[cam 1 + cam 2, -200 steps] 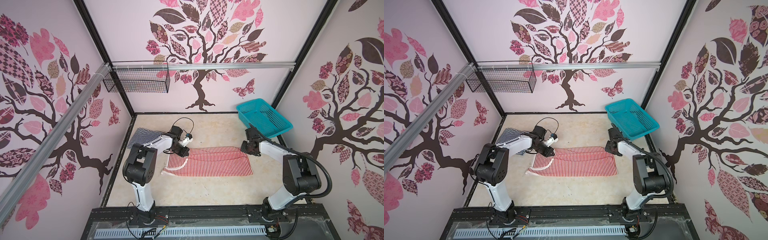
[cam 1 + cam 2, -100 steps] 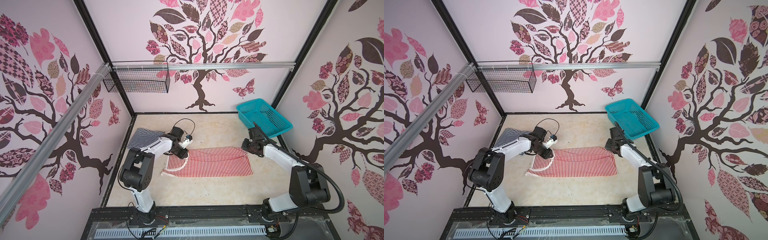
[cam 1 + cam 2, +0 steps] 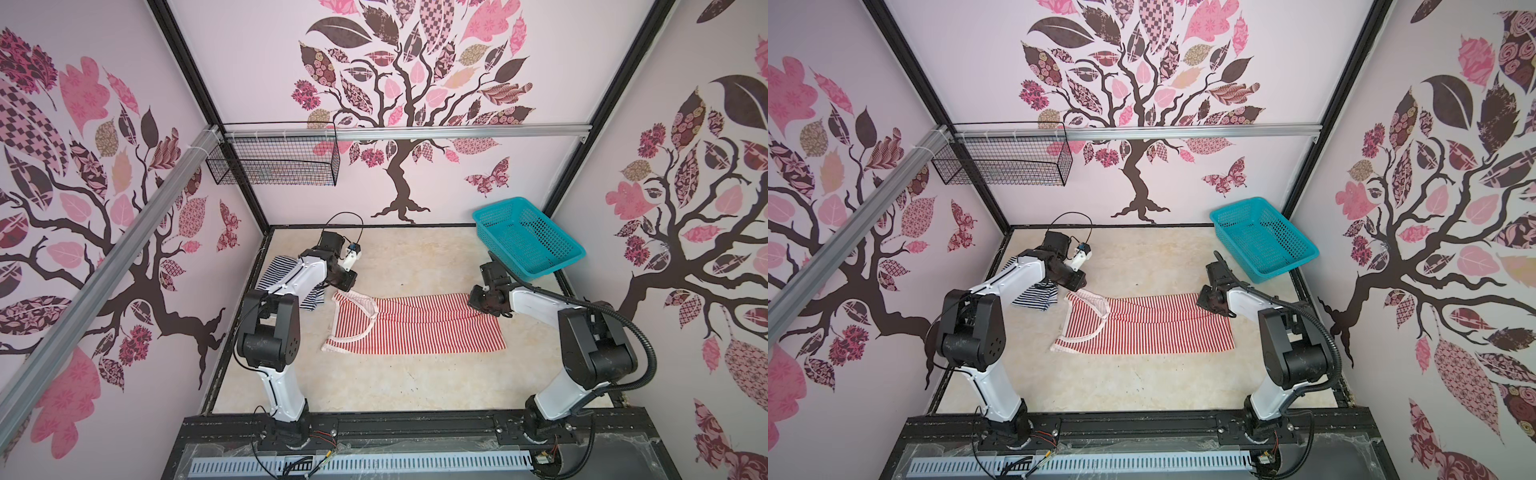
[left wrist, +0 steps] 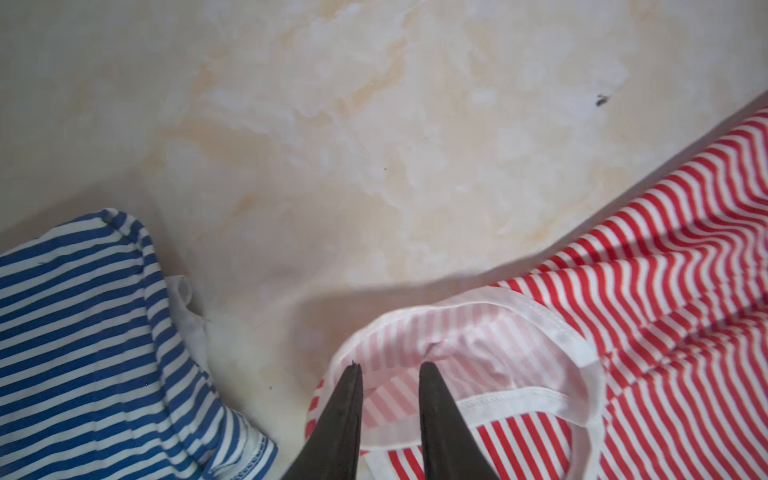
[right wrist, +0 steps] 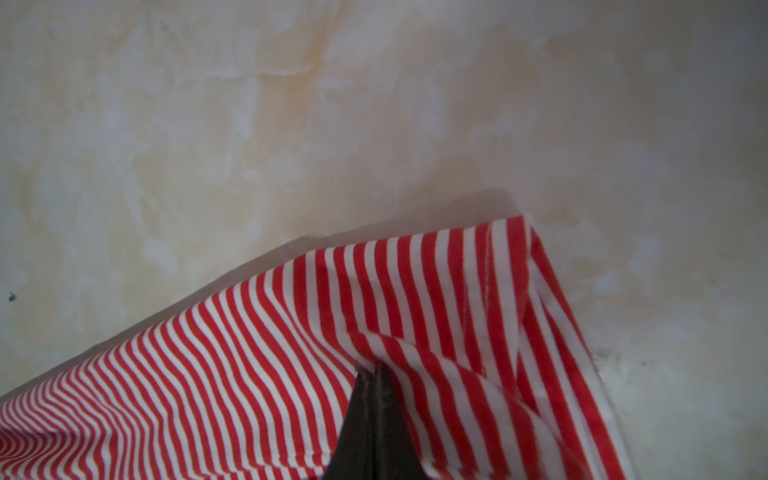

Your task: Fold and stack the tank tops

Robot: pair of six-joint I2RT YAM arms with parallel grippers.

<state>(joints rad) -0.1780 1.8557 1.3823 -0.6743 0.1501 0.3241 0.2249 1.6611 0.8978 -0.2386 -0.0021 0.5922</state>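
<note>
The red-and-white tank top [image 3: 419,332] [image 3: 1154,330] lies spread across the middle of the table, neck end to the left. My left gripper [image 3: 347,286] [image 4: 390,365] hovers open over its pale-edged shoulder strap [image 4: 490,303], with the cloth showing between the fingers. The navy-and-white tank top [image 3: 277,269] [image 4: 83,316] lies folded flat at the far left, partly under my left arm. My right gripper [image 3: 474,301] [image 5: 370,366] is shut on the far right hem corner of the red-and-white top [image 5: 436,291], and the cloth puckers at its tips.
A teal mesh basket [image 3: 540,272] stands tilted at the back right, just behind my right arm. A black wire basket [image 3: 274,166] hangs on the back-left wall. Bare marbled table [image 3: 395,386] lies in front of the red-and-white top.
My left gripper has opened and drawn back a little toward the far left; the strap lies on the table. My right gripper has shut on the hem corner.
</note>
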